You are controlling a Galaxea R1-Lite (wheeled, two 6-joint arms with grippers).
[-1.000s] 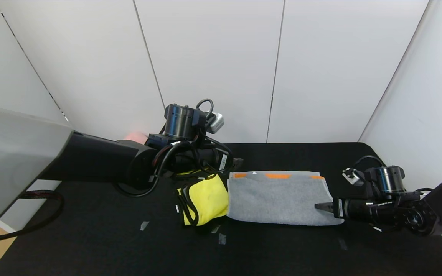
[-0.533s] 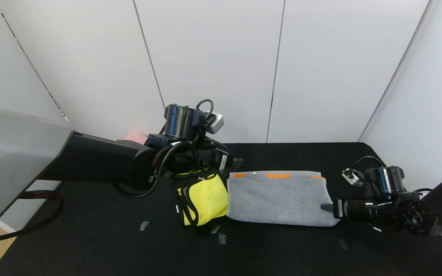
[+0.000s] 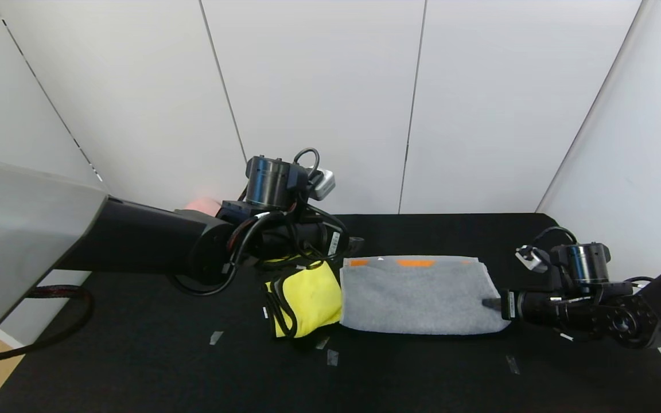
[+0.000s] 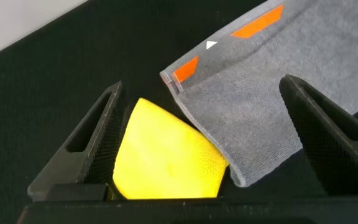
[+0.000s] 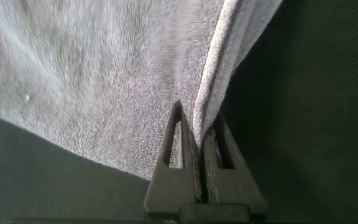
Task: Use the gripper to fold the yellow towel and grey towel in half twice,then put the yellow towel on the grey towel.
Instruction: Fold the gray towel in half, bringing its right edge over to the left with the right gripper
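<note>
The grey towel (image 3: 416,295) lies folded into a long strip at the table's middle, with orange marks along its far edge. My right gripper (image 3: 486,302) is shut on its right edge, low over the table. In the right wrist view the fingers (image 5: 182,155) pinch a raised fold of grey towel (image 5: 104,74). The yellow towel (image 3: 313,298) lies folded just left of the grey one, touching it. My left gripper (image 3: 349,248) hovers open above the far end of that seam. In its wrist view, the yellow towel (image 4: 166,162) and the grey towel's corner (image 4: 278,106) lie below the spread jaws.
Black edging shows in folds at the yellow towel's left side. Small tape marks (image 3: 216,337) dot the black table (image 3: 422,373) near the front. White walls close in behind and to the right. A pink object (image 3: 201,203) shows behind the left arm.
My right gripper has shut on the grey towel's right edge and drawn slightly right and up, bunching that edge. The left arm has not moved.
</note>
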